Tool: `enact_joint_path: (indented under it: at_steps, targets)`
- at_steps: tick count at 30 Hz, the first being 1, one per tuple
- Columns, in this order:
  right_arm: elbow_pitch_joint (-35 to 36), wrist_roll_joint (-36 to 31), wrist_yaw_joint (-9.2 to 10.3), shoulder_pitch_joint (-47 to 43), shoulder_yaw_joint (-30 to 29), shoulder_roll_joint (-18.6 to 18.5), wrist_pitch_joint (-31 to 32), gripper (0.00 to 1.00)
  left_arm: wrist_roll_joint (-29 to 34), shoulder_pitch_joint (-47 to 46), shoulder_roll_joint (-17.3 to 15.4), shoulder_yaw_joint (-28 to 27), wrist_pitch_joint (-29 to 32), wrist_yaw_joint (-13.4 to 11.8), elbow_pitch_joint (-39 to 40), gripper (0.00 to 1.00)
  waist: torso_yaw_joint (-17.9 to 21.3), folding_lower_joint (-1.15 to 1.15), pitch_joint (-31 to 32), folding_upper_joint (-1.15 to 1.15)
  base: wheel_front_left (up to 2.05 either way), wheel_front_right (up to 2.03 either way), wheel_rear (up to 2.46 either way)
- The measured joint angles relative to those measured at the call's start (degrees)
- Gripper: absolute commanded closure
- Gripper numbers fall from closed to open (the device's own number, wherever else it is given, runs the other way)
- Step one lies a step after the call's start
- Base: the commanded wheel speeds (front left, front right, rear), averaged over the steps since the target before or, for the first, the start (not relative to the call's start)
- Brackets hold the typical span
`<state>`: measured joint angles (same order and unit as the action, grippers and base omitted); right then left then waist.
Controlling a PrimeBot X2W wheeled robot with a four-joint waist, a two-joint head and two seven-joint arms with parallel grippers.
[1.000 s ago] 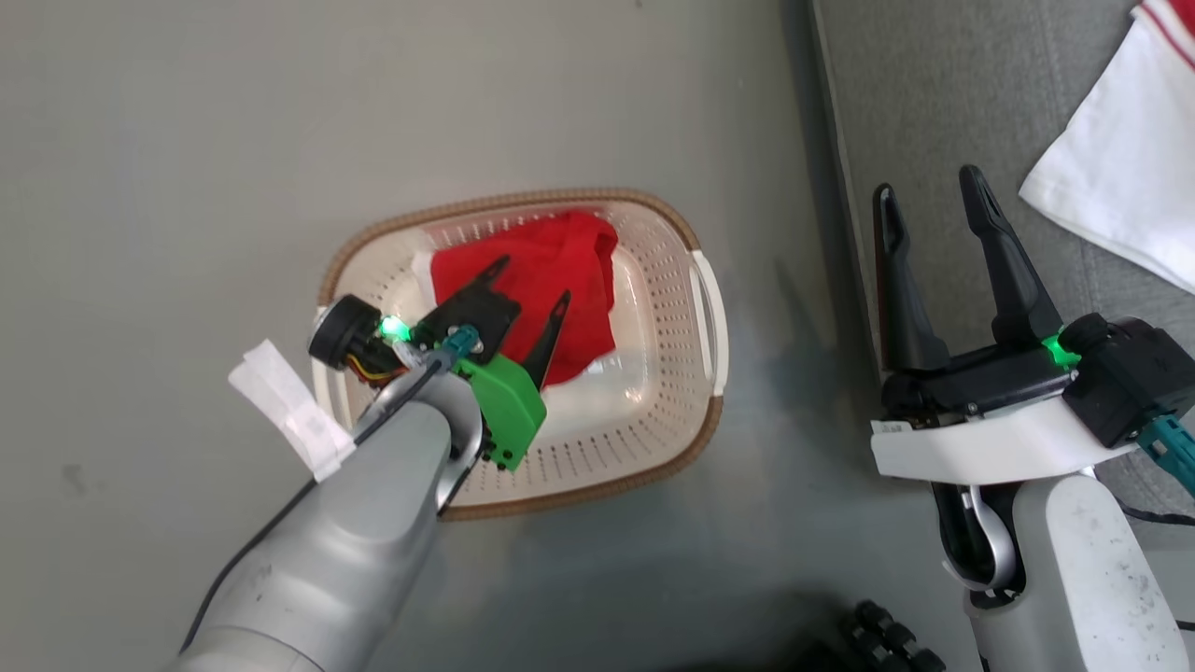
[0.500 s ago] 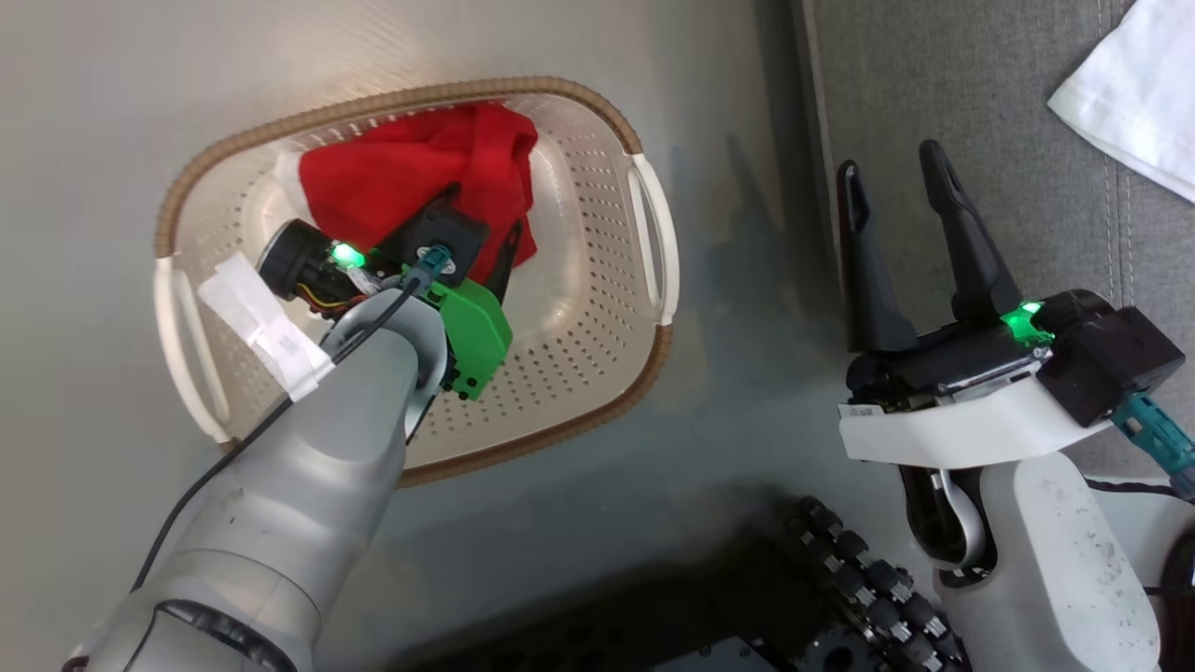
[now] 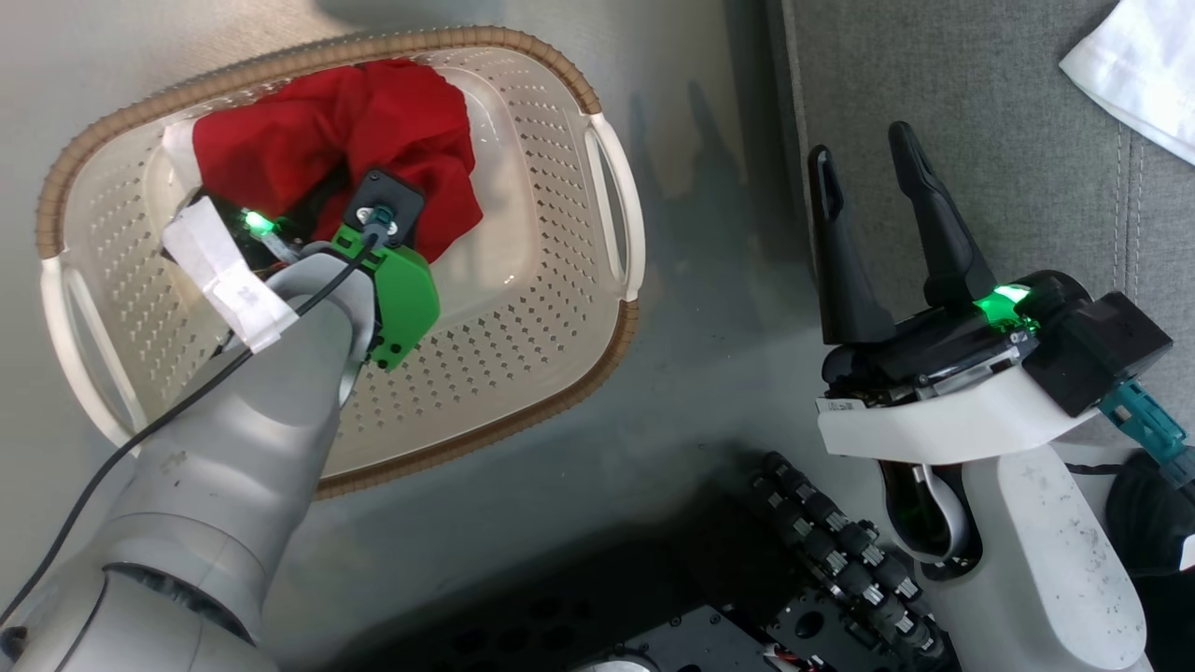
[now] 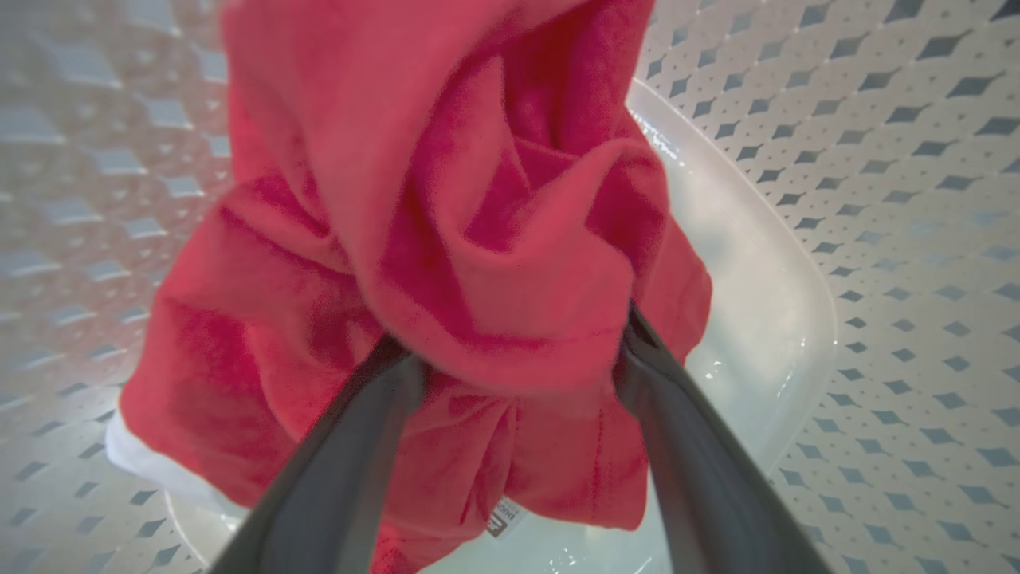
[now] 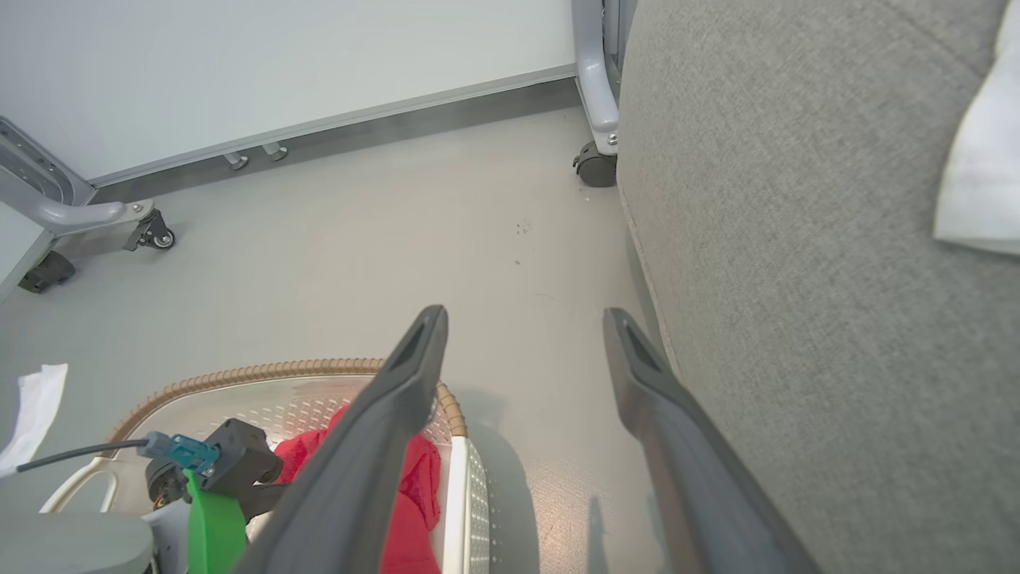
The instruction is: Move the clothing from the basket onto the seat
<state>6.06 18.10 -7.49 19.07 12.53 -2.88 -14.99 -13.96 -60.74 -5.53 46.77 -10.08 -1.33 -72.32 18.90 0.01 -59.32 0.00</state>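
1. Hidden: the tips of the left claw (image 4: 514, 343) are buried in the clothing (image 4: 478, 199). In head view the wrist covers its fingers altogether.
2. Cut off: the grey left forearm (image 3: 233, 467) hides the near-left rim of the basket (image 3: 532, 308). A white cloth (image 3: 1139, 75) on the seat (image 3: 980, 112) runs off the far-right edge, so its shape can't be told.
3. Hard to read: a small white tag (image 4: 502, 518) at the red hem in left wrist view, print too blurred.
4. Left claw: fingers spread fairly wide & pushed into the red bundle. A thick fold bulges btwn them and touches both inner faces. No squeeze visible.
5. Right claw (image 3: 861, 142): fingers spread wide, holding nothing, touching nothing. It hangs by the seat's left edge, w/ the basket to its left.
6. Clothing: bunched in the far-left part of the basket. The basket stands on the grey floor (image 3: 709, 187), left of the seat.
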Motion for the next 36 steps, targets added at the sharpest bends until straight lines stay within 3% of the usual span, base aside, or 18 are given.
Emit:
enact_joint_path:
  at_steps: [10, 11, 12, 19, 25, 36]
  targets:
    - [0.21, 0.98, 0.0, -0.1, 0.73, 0.0, 0.0, 0.0, -0.35, -0.88, -1.67, 0.67, 2.44, -0.45, -0.85, 0.0, 1.18, 0.0, -1.16, 0.0, 0.0, 0.0, 0.0]
    - [0.26, 1.02, 0.0, -0.14, 0.77, 0.0, 0.0, 0.0, -0.48, -0.9, -1.77, 0.62, 2.53, -0.41, -0.88, 0.56, 1.25, 0.0, -1.16, 0.0, 0.0, 0.0, 0.0]
    - [0.32, 1.08, 0.0, -0.2, 0.79, 0.0, 0.0, 0.0, -0.74, -0.91, -1.86, 0.48, 2.61, -0.15, -0.92, 1.0, 1.32, -0.01, -1.16, 0.0, 0.0, 0.0, 0.0]
    - [0.55, 1.27, 0.0, -0.33, 0.8, 0.0, 0.0, 0.0, -2.02, -1.14, -2.45, 0.22, 1.85, 0.8, -1.14, 1.0, 1.67, -0.01, -0.96, 0.0, 0.0, 0.0, 0.0]
    - [0.24, 0.21, 0.0, 0.69, 1.11, 0.02, 0.0, 0.0, -3.79, -1.11, -2.65, -0.74, -2.34, 1.57, -0.56, 1.0, 1.8, -0.01, 0.42, 0.0, 0.0, 0.0, 0.0]
    - [-2.64, -3.38, 0.0, -0.03, -1.47, 0.08, -0.01, 0.0, -6.33, 5.76, -1.33, -2.43, -4.82, 3.11, 8.04, 1.0, -0.57, -0.01, 7.81, 0.0, 0.0, 0.0, 0.0]
